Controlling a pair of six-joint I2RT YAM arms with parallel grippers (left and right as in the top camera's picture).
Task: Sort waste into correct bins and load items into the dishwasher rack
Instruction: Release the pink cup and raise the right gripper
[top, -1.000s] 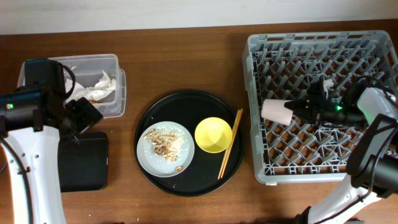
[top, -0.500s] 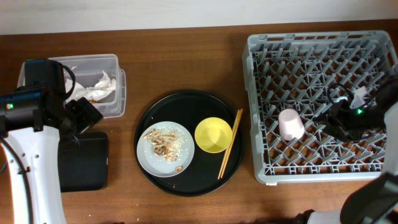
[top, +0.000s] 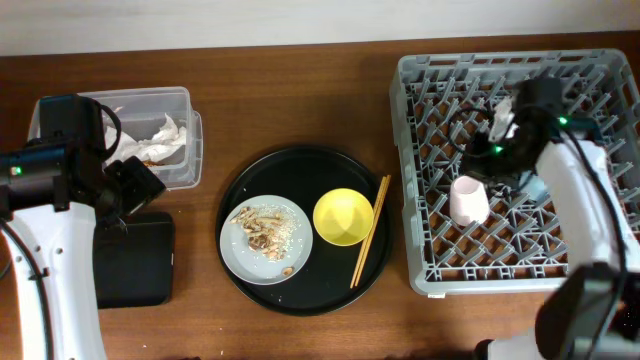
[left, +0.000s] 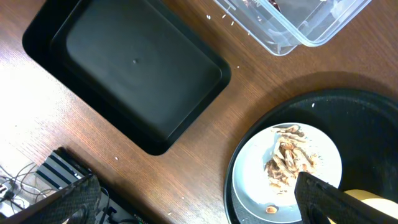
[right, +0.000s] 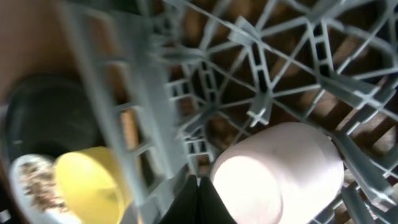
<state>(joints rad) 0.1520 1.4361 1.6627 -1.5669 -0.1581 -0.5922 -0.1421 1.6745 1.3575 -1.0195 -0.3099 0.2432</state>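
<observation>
From overhead, the pink cup (top: 468, 200) lay inside the dishwasher rack (top: 420, 270), so that item was loaded. The tissue (top: 160, 140) was in the clear tub (top: 190, 160), far left of the rack. The plate (top: 290, 245) with food scraps (top: 262, 228), the yellow bowl (top: 343, 217) and the chopsticks (top: 370, 232) waited on the round black tray (top: 240, 285), just left of the rack. A blue cup was partly visible in the rack. The right gripper (top: 497, 152) hung over the rack, beside the cup.

In the left wrist view, the left gripper (left: 196, 180) was spread wide and empty, and the scraps lay near its right finger.

In the right wrist view, which was blurred, the jaws looked pressed together with nothing held. The cup lay just beside them, not between.
</observation>
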